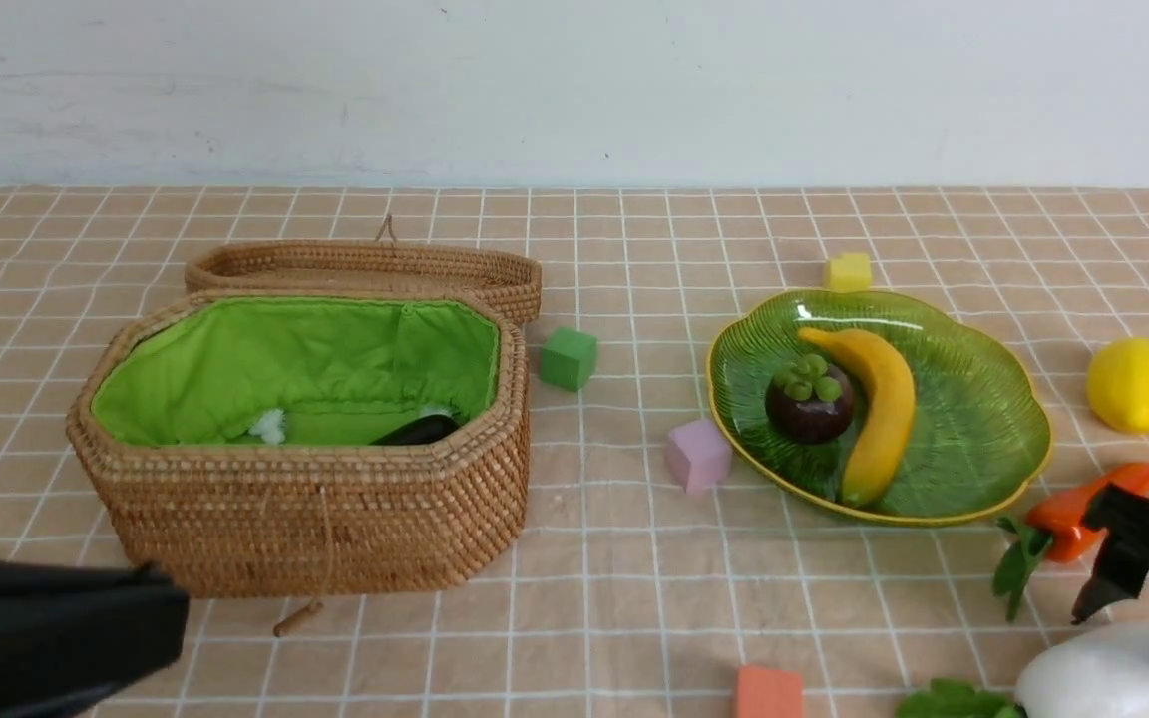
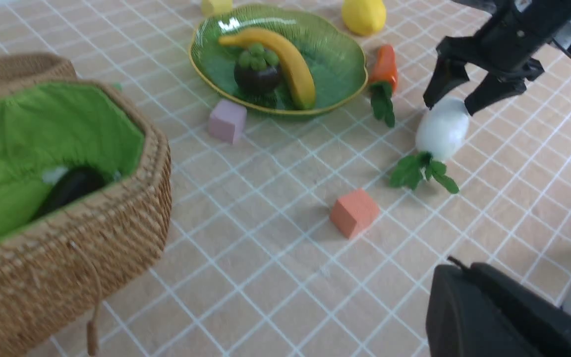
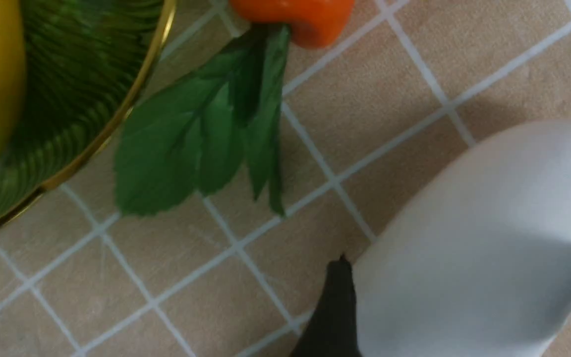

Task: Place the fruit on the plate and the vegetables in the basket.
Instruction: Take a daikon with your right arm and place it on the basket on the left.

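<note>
The wicker basket (image 1: 305, 519) stands at the left with the dark eggplant (image 1: 417, 430) inside. The green plate (image 1: 973, 399) holds the banana (image 1: 879, 409) and the mangosteen (image 1: 809, 404). The lemon (image 1: 1136, 384) lies on the cloth right of the plate. The carrot (image 1: 1073, 509) lies in front of the plate. The white radish (image 1: 1093, 673) lies at the near right. My right gripper (image 1: 1143, 648) is open, its fingers on either side of the radish (image 3: 464, 223). My left gripper (image 1: 161, 598) is shut and empty, raised in front of the basket.
The shallow wicker lid (image 1: 365, 264) lies behind the basket. Foam cubes are scattered about: a green one (image 1: 568, 357), a pink one (image 1: 697, 454), a yellow one (image 1: 848, 271) and an orange one (image 1: 768, 693). A checked tan cloth covers the table.
</note>
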You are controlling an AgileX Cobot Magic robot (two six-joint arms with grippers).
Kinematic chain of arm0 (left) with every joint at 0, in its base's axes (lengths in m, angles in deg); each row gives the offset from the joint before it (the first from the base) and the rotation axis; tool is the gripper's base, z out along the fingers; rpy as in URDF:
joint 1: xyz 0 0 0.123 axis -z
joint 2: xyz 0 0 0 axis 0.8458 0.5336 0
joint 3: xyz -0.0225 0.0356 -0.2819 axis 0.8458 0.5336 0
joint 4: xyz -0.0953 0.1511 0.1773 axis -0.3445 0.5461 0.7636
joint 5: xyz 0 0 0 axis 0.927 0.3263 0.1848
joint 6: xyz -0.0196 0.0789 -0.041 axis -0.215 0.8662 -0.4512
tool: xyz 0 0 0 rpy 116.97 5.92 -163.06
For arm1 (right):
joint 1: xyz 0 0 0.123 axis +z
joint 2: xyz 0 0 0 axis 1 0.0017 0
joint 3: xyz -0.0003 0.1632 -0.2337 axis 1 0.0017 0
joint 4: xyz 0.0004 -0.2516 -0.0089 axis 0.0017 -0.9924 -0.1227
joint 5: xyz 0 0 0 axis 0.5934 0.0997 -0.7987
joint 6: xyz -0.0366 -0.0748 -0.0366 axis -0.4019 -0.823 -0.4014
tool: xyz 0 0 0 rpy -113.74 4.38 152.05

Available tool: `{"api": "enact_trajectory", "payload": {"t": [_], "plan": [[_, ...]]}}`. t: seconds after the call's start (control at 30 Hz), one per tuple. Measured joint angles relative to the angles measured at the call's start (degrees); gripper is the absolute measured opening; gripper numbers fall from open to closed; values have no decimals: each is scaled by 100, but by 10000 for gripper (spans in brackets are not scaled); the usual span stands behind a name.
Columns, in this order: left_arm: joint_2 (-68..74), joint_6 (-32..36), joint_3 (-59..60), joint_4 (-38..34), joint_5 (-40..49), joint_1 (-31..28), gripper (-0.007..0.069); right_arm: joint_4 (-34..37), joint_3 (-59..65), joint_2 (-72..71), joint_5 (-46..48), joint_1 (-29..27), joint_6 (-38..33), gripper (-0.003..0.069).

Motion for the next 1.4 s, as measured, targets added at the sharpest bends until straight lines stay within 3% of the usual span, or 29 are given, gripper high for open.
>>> {"api": "enact_trajectory", "payload": {"t": [0.37,0.5,0.63,0.7,0.73,0.83,1.03,1.17,1.33,1.4], "plan": [[-13,67,38,-262,43,0,-13,-44,-100,916,-148,0,-240,531],[-13,67,38,-73,134,0,-13,-43,-74,622,490,45,-610,531],[-13,67,38,133,139,0,-13,-43,-255,-21,1181,450,-693,531],[-8,67,38,260,0,0,-13,-11,-908,-443,1338,1113,-893,531],[-8,67,38,284,-13,0,-13,-4,-978,-459,1338,1173,-925,531],[-8,-390,38,679,-93,0,-13,281,-2569,-283,1189,2347,-1806,531],[-8,-1682,38,1784,-75,0,-13,723,-5135,1191,668,3726,-3870,531],[-8,-2370,38,2331,-60,0,-13,815,-6460,2389,379,4233,-5167,531],[-8,-2516,38,2446,-43,0,-13,868,-7729,3780,13,4576,-6249,533],[-8,-2522,38,2447,-43,0,-13,854,-8019,4137,-211,4656,-6490,566]]}}
